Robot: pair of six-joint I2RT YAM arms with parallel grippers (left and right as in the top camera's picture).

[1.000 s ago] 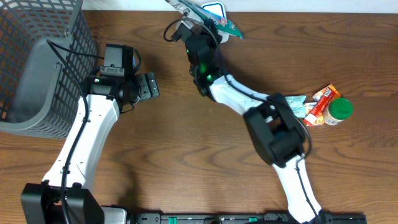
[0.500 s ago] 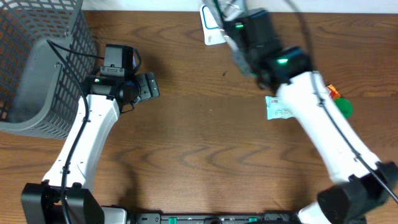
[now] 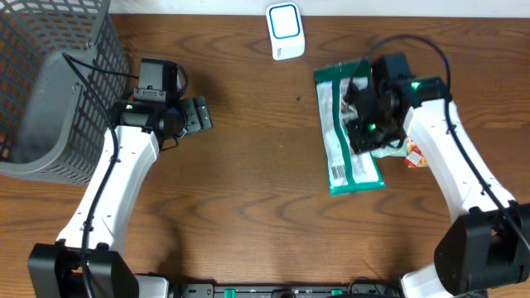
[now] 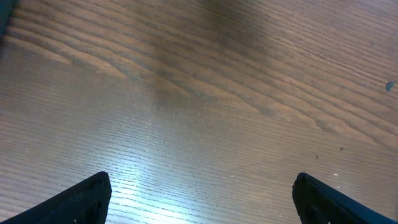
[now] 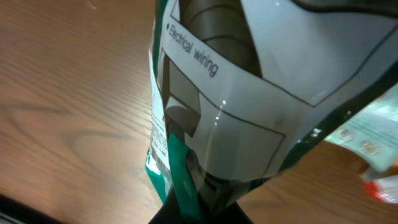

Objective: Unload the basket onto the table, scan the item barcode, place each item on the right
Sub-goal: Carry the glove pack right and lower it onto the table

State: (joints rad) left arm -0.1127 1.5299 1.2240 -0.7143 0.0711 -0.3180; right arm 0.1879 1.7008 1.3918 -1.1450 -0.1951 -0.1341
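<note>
Packet (image 3: 352, 170), one, green-white, is clamped in right hand (image 3: 363, 124) near one white scanner (image 3: 284, 31); left hand (image 3: 199, 114) gapes wide.

Overhead top-down; wrist views close above table (image 4: 199, 93).

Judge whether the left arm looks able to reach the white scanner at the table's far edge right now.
Probably yes: the left gripper is open and empty, nothing stands between it and the white scanner, and the right gripper, shut on the green package, sits off to one side.
</note>
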